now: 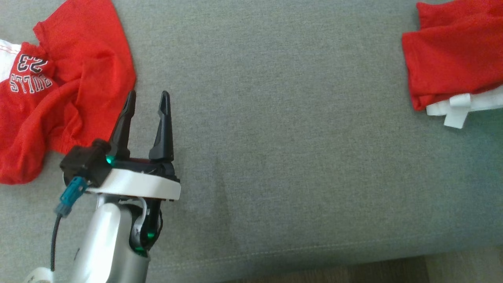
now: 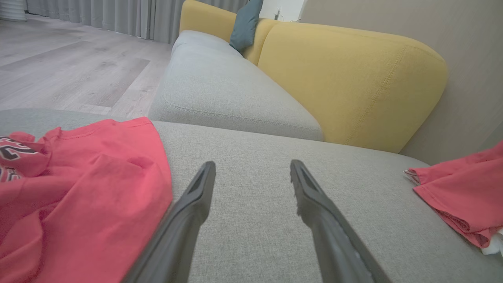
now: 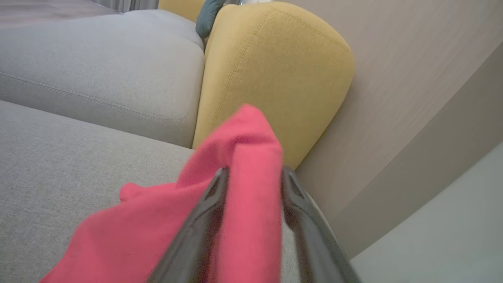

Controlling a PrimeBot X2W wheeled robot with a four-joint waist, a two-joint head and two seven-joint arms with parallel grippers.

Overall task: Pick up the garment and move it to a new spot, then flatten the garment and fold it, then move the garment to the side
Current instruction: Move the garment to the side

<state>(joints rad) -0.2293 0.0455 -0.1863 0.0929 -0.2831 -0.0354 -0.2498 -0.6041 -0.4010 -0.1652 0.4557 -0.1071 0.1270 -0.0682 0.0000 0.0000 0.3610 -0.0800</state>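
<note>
Two red garments, one being let go at the sofa's right end

Nearest the robot, the left tool (image 1: 148, 94) hovers low over the grey sofa seat (image 1: 294, 129), fingers spread and holding nothing. A crumpled red jersey (image 1: 67, 90) printed "BULLS 23" lies just beside its left finger; I cannot tell whether they touch. Well apart, at the seat's right end, the right tool (image 3: 255, 171) has its two fingers on either side of a raised fold of red cloth, which they are opening to let go. That cloth appears to belong to the folded red garment (image 1: 452, 59), a tidy stack with white trim showing beneath it. It rests on the seat near the yellow backrest (image 3: 271, 70). Farther off are a teal cushion (image 2: 243, 23), the wooden floor (image 2: 59, 67) and grey curtains (image 2: 98, 15).

Judging by the neat stack, folding is done and the last step, moving the garment to the side, is in hand. The next move calls for the right fingers to finish opening. The right tool then needs to draw back slowly so the folds do not spill open. The jersey looks set to be handled after that.
</note>
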